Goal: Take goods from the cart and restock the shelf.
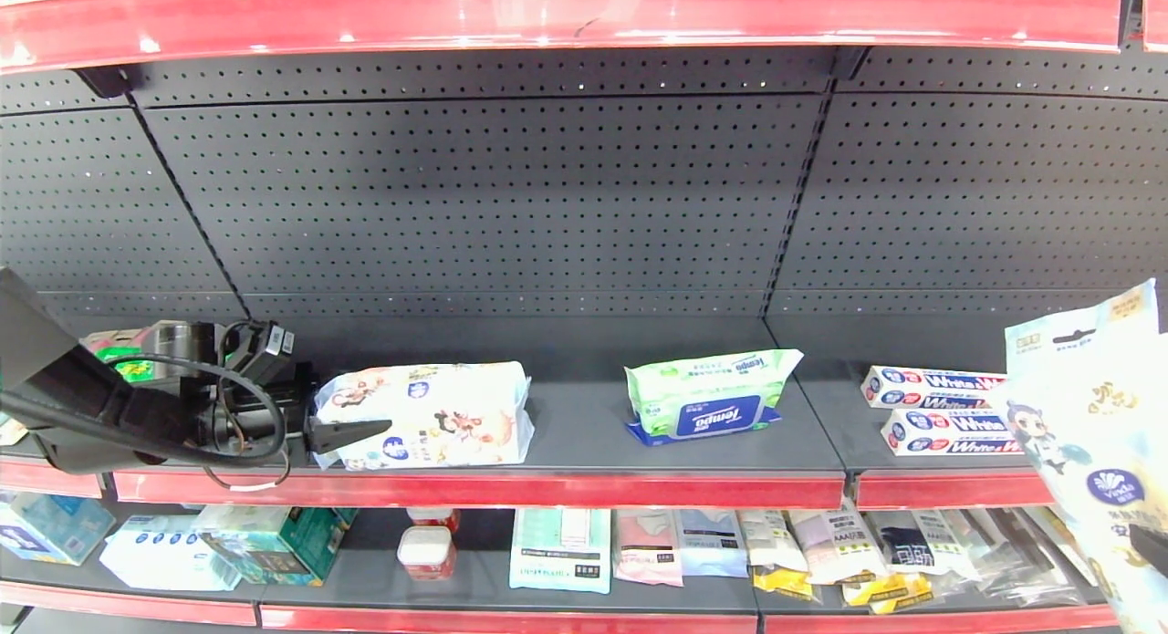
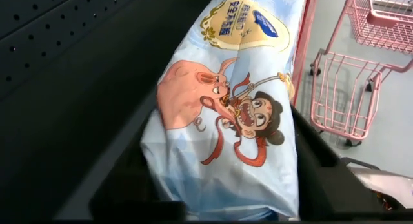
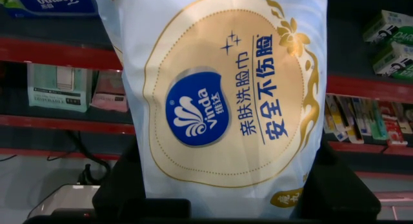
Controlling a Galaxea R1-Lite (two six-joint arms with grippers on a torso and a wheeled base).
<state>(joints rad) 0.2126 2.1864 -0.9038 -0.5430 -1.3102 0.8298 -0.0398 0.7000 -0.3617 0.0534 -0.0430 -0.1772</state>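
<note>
My left tool is letting go of the cartoon pack on the shelf; my right tool grips a bag.

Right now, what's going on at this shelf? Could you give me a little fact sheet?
place: shop shelf with red edge strips
left tool: opening at a cartoon pack that lies on the shelf
right tool: holding a second pack up, off the shelf, at the right
also on shelf: green wipes pack, two toothpaste boxes
cart: pink, on the floor near the shelf
</note>
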